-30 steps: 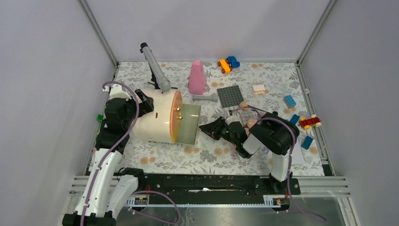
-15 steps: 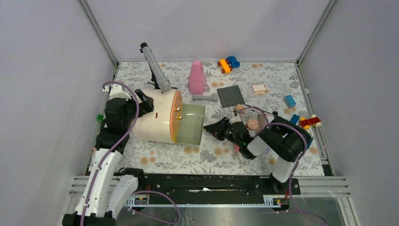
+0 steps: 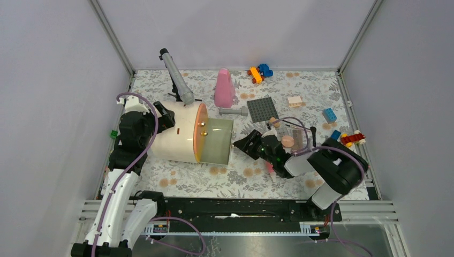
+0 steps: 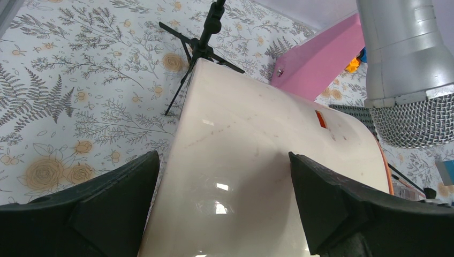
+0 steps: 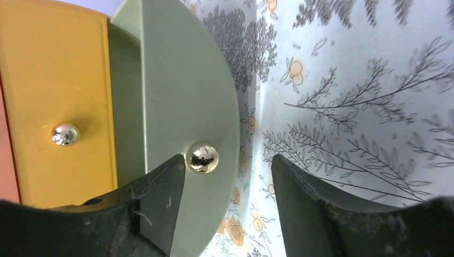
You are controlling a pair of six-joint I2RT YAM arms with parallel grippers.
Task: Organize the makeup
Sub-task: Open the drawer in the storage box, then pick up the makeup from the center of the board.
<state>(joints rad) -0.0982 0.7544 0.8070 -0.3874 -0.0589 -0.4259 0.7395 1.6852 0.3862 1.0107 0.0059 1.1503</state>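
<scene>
A cream cylindrical organizer (image 3: 174, 136) (image 4: 257, 160) lies on its side with an orange drawer (image 3: 202, 126) (image 5: 59, 80) and a green drawer (image 3: 217, 142) (image 5: 182, 96) pulled partly out. My left gripper (image 3: 163, 119) (image 4: 222, 158) is open, its fingers over the top of the cream body. The right gripper (image 3: 241, 144) (image 5: 227, 160) stands open in front of the green drawer, its left finger just beside the gold knob (image 5: 202, 157). Behind the right wrist lies some makeup: a round peach puff (image 3: 287, 141), a peach sponge (image 3: 274, 121) and a small pink item (image 3: 270, 169).
A silver microphone (image 3: 176, 77) (image 4: 407, 69) on a tripod leans behind the organizer. A pink cone bottle (image 3: 224, 88) (image 4: 321, 59), a dark studded plate (image 3: 262, 110) and toy bricks (image 3: 329, 114) lie at the back and right. A red toy car (image 3: 353, 139) sits by the right edge.
The right gripper drew the green drawer a little further out toward the right, then opened off the knob. Its arm swung right. The left arm has not moved.
</scene>
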